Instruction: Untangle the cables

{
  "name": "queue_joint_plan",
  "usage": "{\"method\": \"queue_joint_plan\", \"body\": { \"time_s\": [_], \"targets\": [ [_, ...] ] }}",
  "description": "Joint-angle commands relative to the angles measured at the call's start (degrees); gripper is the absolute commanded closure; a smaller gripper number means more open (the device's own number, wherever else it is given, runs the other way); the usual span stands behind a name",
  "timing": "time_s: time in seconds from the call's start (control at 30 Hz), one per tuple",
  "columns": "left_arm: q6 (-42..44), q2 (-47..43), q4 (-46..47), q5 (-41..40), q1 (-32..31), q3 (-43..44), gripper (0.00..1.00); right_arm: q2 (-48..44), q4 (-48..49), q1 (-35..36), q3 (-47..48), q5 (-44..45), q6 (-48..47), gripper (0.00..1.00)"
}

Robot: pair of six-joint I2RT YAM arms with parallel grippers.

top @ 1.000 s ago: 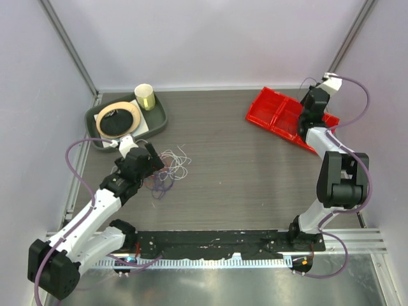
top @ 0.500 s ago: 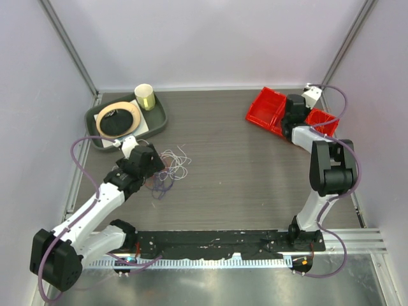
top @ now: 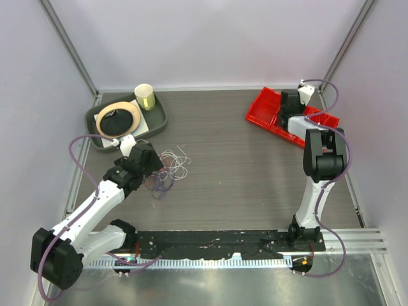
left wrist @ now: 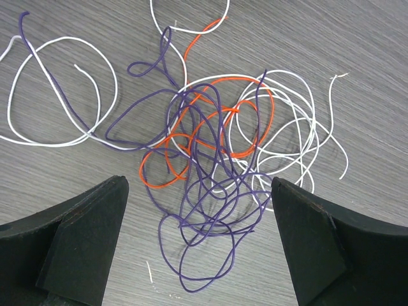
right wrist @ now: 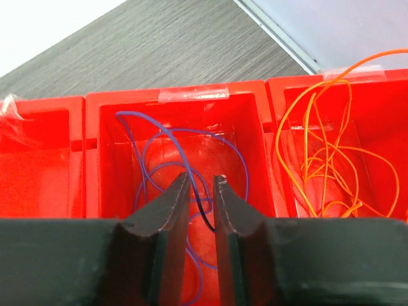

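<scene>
Right gripper (right wrist: pixel 202 182) hangs nose-down over the middle compartment of the red bin (right wrist: pixel 248 86), its two dark fingers parted by only a narrow slit. A dark strand of the purple cable (right wrist: pixel 167 132) runs through that slit, and the gap looks wider than the strand, so the jaws are not clamped on it. That purple cable lies in loose loops on the floor of the bin's middle compartment. In the compartment to the right of it, a bundle of orange cables (right wrist: pixel 319 172) is heaped, with some loops rising above the bin's rim. Seen from above, the red bin (top: pixel 261 108) sits at the far right corner of the table (top: pixel 242 178), set at an angle to the table's edge. Left gripper (left wrist: pixel 197 191) is well away from the bin, across the table to its left. Its jaws are spread wide and grip nothing, hovering over the tangle (left wrist: pixel 210 146) so that one finger shows on either side of the heap. In that tangle, purple loops (left wrist: pixel 204 210) knot with an orange-red strand (left wrist: pixel 252 80) at the centre, while white loops (left wrist: pixel 57 83) spread outward to both sides. Farther left of the bin, along the same far edge, a green tray (top: pixel 156 121) holds a pale cup (top: pixel 145 97).
</scene>
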Motion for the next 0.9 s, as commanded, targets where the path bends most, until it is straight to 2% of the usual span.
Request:
{"method": "queue_joint_plan", "body": {
  "time_s": [0.0, 0.17, 0.2, 0.33, 0.4, 0.47, 0.5, 0.6, 0.7, 0.73, 0.87],
  "targets": [
    [-2.0, -2.1, -2.7, -1.1, 0.1, 2.2, 0.0, -4.3, -2.5, 0.2, 1.0, 0.1, 1.6, 0.64],
    [-4.6, -3.6, -6.4, -3.2, 0.1, 2.3, 0.0, -12.4, -3.6, 0.3, -0.2, -0.4, 0.0, 0.47],
    [-5.1, -3.7, -7.0, -3.5, 0.1, 2.4, 0.0, -15.1, -3.7, 0.5, -0.4, 0.2, -0.6, 0.39],
    [-7.6, -5.1, -10.4, -4.4, 0.1, 2.9, 0.0, -21.3, -3.8, 1.4, -2.5, 0.9, -3.5, 0.21],
    [-8.6, -5.7, -12.2, -5.0, 0.1, 2.8, 0.0, -23.6, -5.1, 1.8, -3.5, -4.3, -4.2, 0.11],
    [-10.8, -6.1, -15.1, -6.2, 0.1, 3.0, 0.0, -27.7, -5.8, 2.8, -4.9, -10.9, -4.3, 0.09],
    [-11.5, -6.0, -16.0, -6.4, 0.1, 3.1, 0.0, -29.3, -5.9, 3.6, -5.5, -17.3, -4.0, 0.09],
    [-12.3, -6.1, -15.6, -5.9, 0.1, 1.8, 0.0, -34.1, -6.9, 8.1, -9.2, -26.2, 2.5, 0.08],
    [-10.9, -5.5, -9.1, -2.5, 0.1, -0.7, 0.0, -36.3, -3.5, 17.1, -15.7, -32.8, 2.8, 0.07],
    [-10.2, -5.1, -4.9, -1.4, 0.1, -1.2, 0.0, -36.0, -1.0, 19.1, -17.4, -37.6, 3.6, 0.07],
    [-8.0, -2.2, 6.6, 4.1, 0.1, -4.7, 0.0, -30.4, 11.0, 27.0, -23.6, -50.4, 13.4, 0.07]
  ]
}}
